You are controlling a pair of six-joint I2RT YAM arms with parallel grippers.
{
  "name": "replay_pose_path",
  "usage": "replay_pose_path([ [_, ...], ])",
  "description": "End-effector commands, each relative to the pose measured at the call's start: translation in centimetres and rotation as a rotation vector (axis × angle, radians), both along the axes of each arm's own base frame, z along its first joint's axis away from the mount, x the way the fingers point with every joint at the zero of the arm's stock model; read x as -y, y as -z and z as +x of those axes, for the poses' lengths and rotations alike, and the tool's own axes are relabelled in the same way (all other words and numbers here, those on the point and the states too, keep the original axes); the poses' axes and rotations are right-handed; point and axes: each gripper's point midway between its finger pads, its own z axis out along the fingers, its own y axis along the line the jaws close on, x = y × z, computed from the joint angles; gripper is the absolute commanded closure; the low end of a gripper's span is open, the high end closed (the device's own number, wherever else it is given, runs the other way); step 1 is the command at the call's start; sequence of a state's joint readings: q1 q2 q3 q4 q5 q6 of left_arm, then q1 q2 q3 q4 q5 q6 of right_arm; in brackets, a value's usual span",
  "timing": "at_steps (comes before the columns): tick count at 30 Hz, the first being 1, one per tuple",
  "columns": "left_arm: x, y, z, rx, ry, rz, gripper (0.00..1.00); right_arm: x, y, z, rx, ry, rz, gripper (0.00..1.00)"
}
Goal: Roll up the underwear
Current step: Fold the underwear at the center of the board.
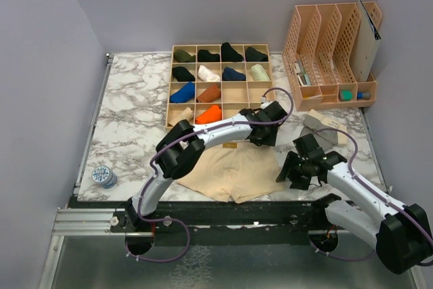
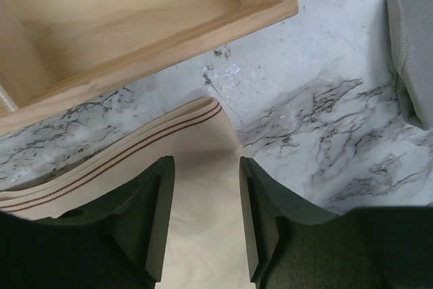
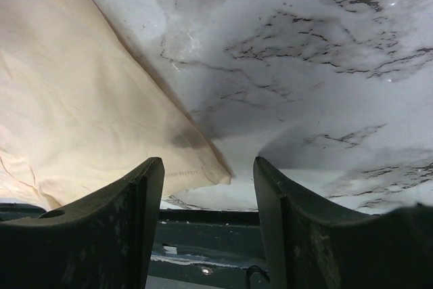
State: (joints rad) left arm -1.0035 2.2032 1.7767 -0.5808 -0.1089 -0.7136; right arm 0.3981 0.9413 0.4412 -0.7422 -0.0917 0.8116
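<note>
Marble desk [image 1: 128, 120] sits inside plain grey walls. At its left edge is a little blue tin [image 1: 103, 176]. The beige underwear [image 1: 237, 170] lies flat near the front. The left tool [image 2: 206, 167] is down at its far right corner, fingers apart, with the striped band just beyond them. The right tool [image 3: 208, 167] is at the near right corner, fingers apart too. The grey underwear [image 1: 318, 125] lies just behind it.
</note>
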Motion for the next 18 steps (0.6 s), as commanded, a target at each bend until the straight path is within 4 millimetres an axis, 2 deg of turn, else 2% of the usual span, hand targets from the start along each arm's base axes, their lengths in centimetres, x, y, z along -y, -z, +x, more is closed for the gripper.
replay_pose_path([
  [1, 0.7, -1.2, 0.8, 0.044, 0.003, 0.001, 0.51, -0.6, -0.8, 1.4, 0.045, -0.016, 0.019, 0.41],
  [5, 1.2, -1.4, 0.9, 0.045, 0.011, -0.011, 0.49, -0.5, -0.7, 1.5, 0.035, -0.019, 0.006, 0.41],
  [10, 2.2, -0.2, 0.1, -0.004, 0.068, -0.019, 0.48, -1.0, -0.6, 1.5, 0.033, -0.041, 0.032, 0.42],
  [14, 1.4, 1.9, -0.2, -0.032, 0.065, 0.046, 0.49, -1.6, -0.1, 1.1, 0.008, -0.07, 0.06, 0.47],
  [18, 1.0, 2.1, 0.0, -0.017, 0.057, 0.066, 0.51, -1.5, 0.6, 0.9, -0.015, -0.082, 0.052, 0.48],
])
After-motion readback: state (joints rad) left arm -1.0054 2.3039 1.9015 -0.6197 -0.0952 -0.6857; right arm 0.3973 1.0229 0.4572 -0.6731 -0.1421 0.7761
